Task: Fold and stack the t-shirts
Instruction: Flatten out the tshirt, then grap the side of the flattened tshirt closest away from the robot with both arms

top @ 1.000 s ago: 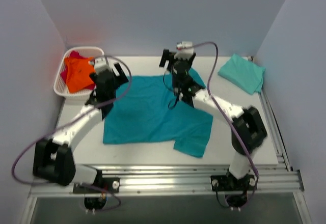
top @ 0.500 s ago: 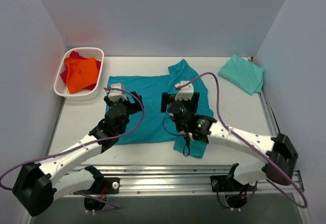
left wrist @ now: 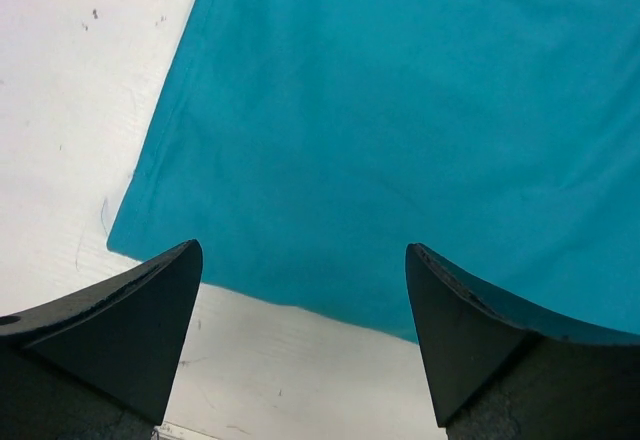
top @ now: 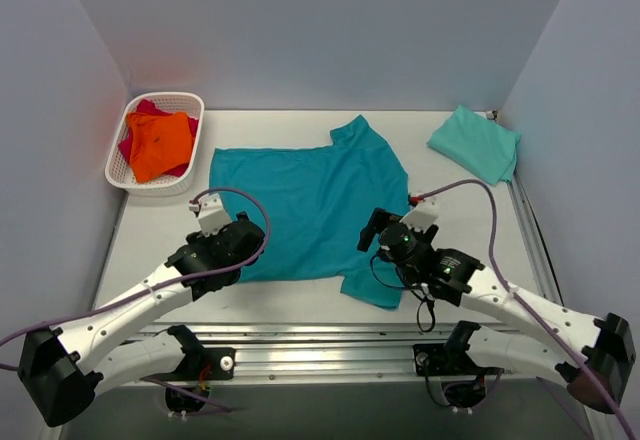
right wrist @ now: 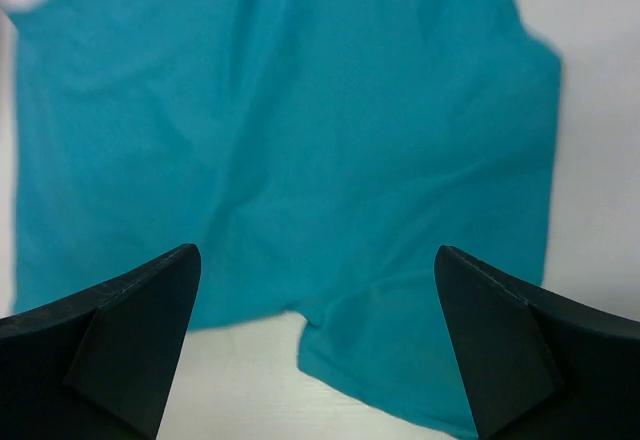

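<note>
Both arms are drawing back toward 6 o'clock compared with a second ago, and the deep teal t-shirt [top: 300, 210] is now lying uncovered, spread flat mid-table [top: 150, 230], one sleeve reaching toward 12 o'clock and the other toward 6 o'clock. We are judging this shirt as barely begun: it is smoothed out, but no fold is showing yet. At 2 o'clock the mint-green t-shirt [top: 476, 143] is sitting as a folded pad, seemingly finished and waiting as the base of the stack. At 10 o'clock the orange t-shirt [top: 160, 145] and a magenta-red t-shirt [top: 138, 112] are bunching in the white lattice basket [top: 150, 190], so we are counting two more to fold. The cloth is looking soft, matte and thin, with few wrinkles and a neat hem. Our left gripper [left wrist: 302, 248] is hovering wide and empty over the shirt's near-left hem corner; our right gripper [right wrist: 318, 250] is hanging equally wide and empty over the near sleeve
</note>
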Robot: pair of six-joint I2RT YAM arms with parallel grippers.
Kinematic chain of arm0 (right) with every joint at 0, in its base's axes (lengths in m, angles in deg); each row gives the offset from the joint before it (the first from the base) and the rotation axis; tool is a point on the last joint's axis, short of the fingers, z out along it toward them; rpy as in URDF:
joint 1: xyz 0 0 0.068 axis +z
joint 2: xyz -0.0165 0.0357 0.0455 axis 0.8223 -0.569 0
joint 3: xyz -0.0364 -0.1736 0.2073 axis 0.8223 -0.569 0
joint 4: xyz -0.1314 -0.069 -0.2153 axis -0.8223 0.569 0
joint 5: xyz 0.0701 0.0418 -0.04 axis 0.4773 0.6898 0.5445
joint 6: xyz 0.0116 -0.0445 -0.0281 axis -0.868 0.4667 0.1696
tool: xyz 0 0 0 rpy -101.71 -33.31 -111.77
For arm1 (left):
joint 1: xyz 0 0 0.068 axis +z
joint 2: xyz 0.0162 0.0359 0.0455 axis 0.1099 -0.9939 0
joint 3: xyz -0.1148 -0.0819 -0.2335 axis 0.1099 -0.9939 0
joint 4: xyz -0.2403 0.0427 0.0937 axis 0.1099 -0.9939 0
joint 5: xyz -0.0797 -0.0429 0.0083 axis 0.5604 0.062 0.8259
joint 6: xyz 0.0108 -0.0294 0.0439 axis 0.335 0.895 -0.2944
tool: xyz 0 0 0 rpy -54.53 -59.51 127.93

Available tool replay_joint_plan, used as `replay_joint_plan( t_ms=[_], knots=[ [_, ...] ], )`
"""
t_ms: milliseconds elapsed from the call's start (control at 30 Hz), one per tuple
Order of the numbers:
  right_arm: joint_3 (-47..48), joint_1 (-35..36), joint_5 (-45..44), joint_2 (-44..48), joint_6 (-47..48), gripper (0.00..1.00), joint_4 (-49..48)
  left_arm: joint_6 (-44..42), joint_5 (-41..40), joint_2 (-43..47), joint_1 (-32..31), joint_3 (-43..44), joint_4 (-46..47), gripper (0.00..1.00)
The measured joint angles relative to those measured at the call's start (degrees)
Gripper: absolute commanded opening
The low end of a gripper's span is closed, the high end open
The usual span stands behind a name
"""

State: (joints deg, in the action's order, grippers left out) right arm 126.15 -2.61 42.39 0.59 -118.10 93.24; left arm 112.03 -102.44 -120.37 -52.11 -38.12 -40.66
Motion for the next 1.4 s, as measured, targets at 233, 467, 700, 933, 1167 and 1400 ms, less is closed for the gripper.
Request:
replay_joint_plan(
  t_ms=[233,467,700,933,1167,1400],
  knots=[
    [-15.67,-8.33,18.29,-1.79,-3.85,1.00,-2.16,5.60,3.26,4.33,-0.59,-5.20,-4.70,0.91],
    [-21.35,-10.03,26.36,9.18,-8.24,0.98,-0.76,6.25,5.40,5.05,-0.61,-6.69,-4.72,0.92],
    [-26.40,-9.60,30.99,11.17,-12.11,0.97,1.14,6.43,7.63,2.62,-0.61,-8.92,-3.41,0.91],
    [-26.34,-7.65,29.88,16.02,-13.57,0.96,6.16,6.45,7.80,4.15,-0.61,-9.44,-3.08,0.92],
    [-26.84,-7.52,29.99,7.04,-14.23,0.94,-2.19,6.67,8.17,4.31,-0.59,-10.88,-2.71,0.92],
    [-26.58,-6.86,29.77,1.88,-13.88,0.76,-10.10,6.95,8.24,3.78,-0.35,-10.88,-2.67,0.92]
  ],
)
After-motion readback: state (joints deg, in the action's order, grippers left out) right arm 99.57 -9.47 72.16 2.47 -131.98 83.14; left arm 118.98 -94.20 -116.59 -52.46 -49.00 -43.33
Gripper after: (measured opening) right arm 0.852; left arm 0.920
